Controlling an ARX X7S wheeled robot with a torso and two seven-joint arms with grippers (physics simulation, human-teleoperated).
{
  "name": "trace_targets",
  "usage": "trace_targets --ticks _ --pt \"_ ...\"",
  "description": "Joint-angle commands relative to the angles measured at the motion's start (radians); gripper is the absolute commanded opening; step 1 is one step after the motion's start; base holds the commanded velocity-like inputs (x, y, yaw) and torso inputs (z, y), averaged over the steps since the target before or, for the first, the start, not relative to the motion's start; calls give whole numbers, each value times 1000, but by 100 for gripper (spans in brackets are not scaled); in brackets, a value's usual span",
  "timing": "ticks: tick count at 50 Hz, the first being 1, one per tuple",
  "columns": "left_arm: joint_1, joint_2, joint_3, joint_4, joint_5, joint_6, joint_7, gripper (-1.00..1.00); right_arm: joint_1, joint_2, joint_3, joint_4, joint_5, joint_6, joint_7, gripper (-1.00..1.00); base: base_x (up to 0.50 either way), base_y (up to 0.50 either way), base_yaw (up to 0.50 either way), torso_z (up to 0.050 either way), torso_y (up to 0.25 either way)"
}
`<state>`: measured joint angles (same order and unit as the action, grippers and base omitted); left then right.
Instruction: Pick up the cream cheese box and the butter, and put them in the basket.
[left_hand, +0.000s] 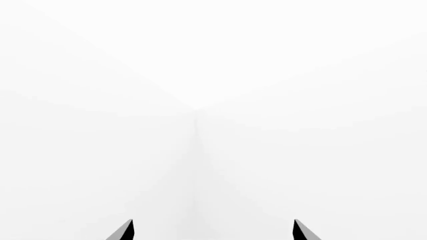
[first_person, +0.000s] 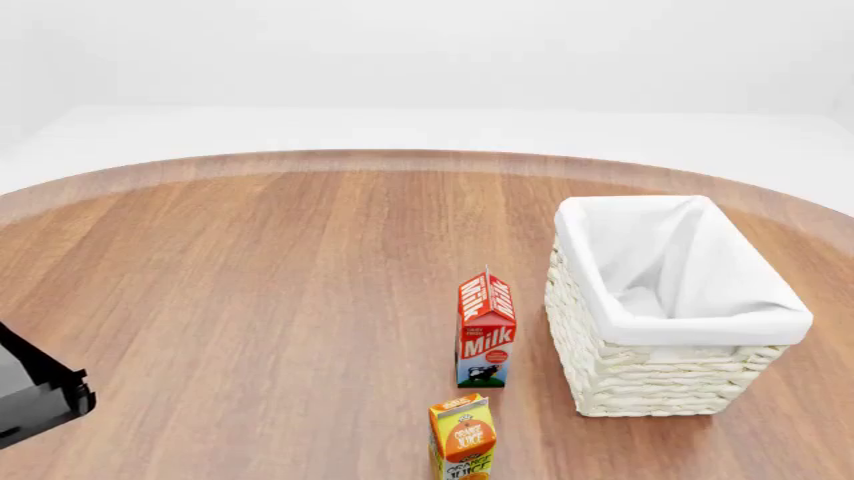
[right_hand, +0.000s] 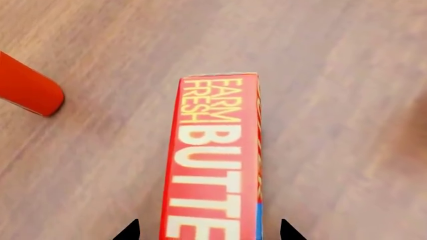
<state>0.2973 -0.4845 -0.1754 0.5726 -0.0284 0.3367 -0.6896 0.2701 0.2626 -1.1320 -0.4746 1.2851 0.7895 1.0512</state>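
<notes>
The butter (right_hand: 215, 155), a red-orange box lettered "FARM FRESH BUTTER", lies on the wooden table in the right wrist view. My right gripper (right_hand: 209, 231) is open, with one fingertip on each side of the box's near end and a gap on both sides. The white wicker basket (first_person: 627, 375) with its cloth liner stands at the right in the head view and looks empty. My left gripper (left_hand: 213, 231) is open and empty, facing blank white. The cream cheese box is out of view.
A red milk carton (first_person: 486, 328) stands just left of the basket, with an orange juice carton (first_person: 462, 438) in front of it. A black part of my left arm (first_person: 34, 390) shows at the left edge. A red rounded object (right_hand: 27, 85) lies near the butter.
</notes>
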Motion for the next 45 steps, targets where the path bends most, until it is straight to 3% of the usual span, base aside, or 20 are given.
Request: trace_targets --ticks 1,23,24,45 --pt "3 23 -29 -4 4 7 19 100 4 -19 8 38 -36 -11 -66 100 0 0 0 0 0" --pt "3 22 -30 -6 2 10 18 100 14 -17 -23 91 -72 -13 -119 100 0 0 0 0 0" --pt "3 22 -30 -6 2 10 18 100 20 -16 -34 86 -93 -14 -126 -100 0 0 0 0 0" --pt "3 21 -30 -4 1 9 18 100 38 -14 -83 106 -194 -37 -173 -100 2 2 2 0 0"
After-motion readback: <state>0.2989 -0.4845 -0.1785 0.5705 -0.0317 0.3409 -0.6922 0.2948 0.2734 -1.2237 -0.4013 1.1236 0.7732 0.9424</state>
